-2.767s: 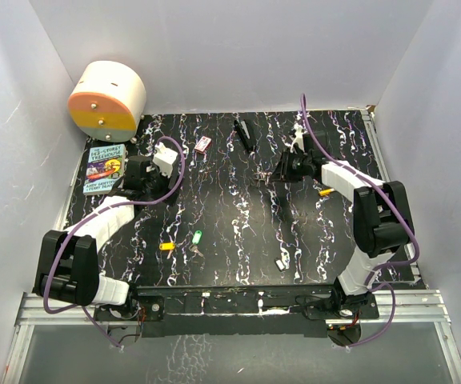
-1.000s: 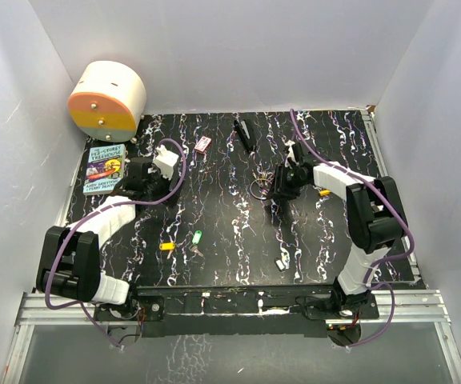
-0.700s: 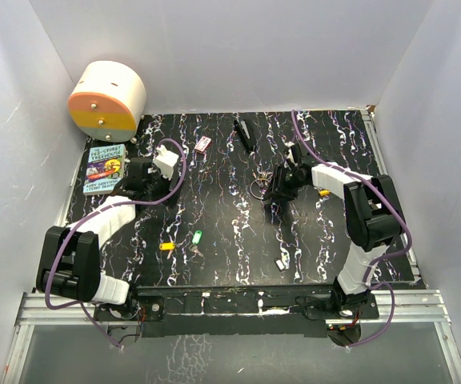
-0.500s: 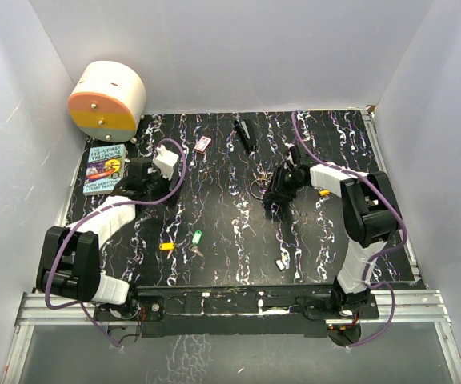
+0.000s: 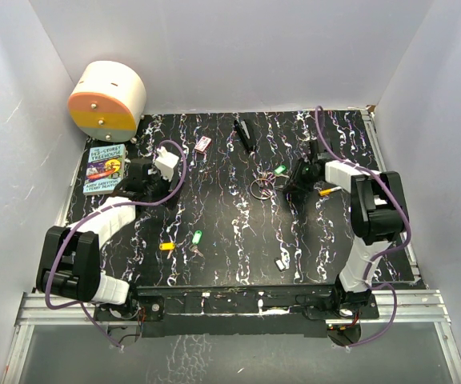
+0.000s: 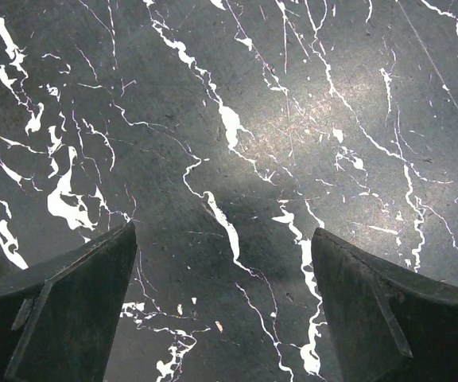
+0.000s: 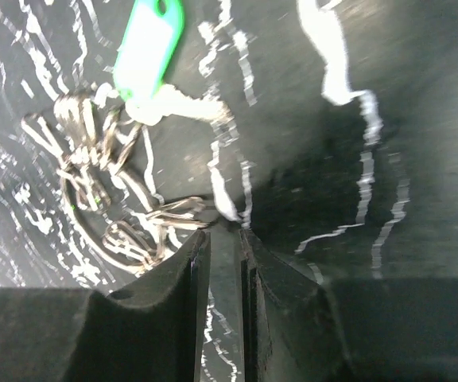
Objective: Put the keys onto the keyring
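Nearly clenched on nothing visible, the right hand (image 7: 223, 235) sits low against the keyring (image 7: 106, 203), likely to steady it, while the left hand (image 6: 223, 243) hovers released.

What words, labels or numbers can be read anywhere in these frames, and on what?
On the book: cover title and author line, too small to read.
On the pink-red card: print too small to read.
On the green tag in the right wrist view: no writing shows.
Nothing legible anywhere.

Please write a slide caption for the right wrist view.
Nearly closed right gripper beside silvery wire keyring and green oblong plastic tag.
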